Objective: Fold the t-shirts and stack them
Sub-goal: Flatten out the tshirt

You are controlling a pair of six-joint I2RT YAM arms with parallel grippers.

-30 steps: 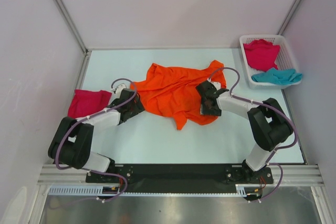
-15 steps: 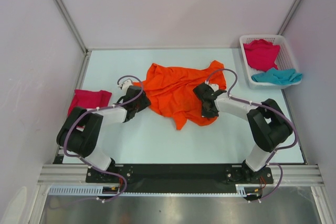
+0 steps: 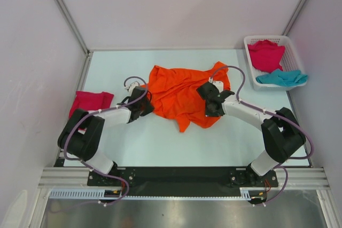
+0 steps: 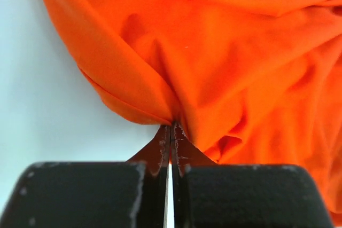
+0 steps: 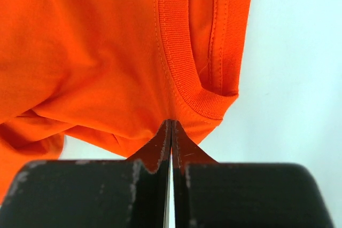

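Observation:
An orange t-shirt (image 3: 179,92) lies crumpled in the middle of the table. My left gripper (image 3: 148,105) sits at its left edge, and the left wrist view shows that gripper (image 4: 172,126) shut on a fold of orange cloth (image 4: 224,62). My right gripper (image 3: 208,100) rests on the shirt's right side. In the right wrist view it (image 5: 171,122) is pinched shut on the orange cloth just below the ribbed collar (image 5: 179,52). A folded magenta t-shirt (image 3: 91,103) lies at the table's left edge.
A white lattice basket (image 3: 267,37) stands at the back right corner, holding a magenta shirt (image 3: 265,54) and a teal shirt (image 3: 281,78). Side walls run close along both table edges. Bare table (image 3: 160,142) shows in front of the orange shirt.
Both grippers went from open to shut on the orange shirt. The left arm slid right to the shirt's left edge; the right arm rose slightly over the cloth.

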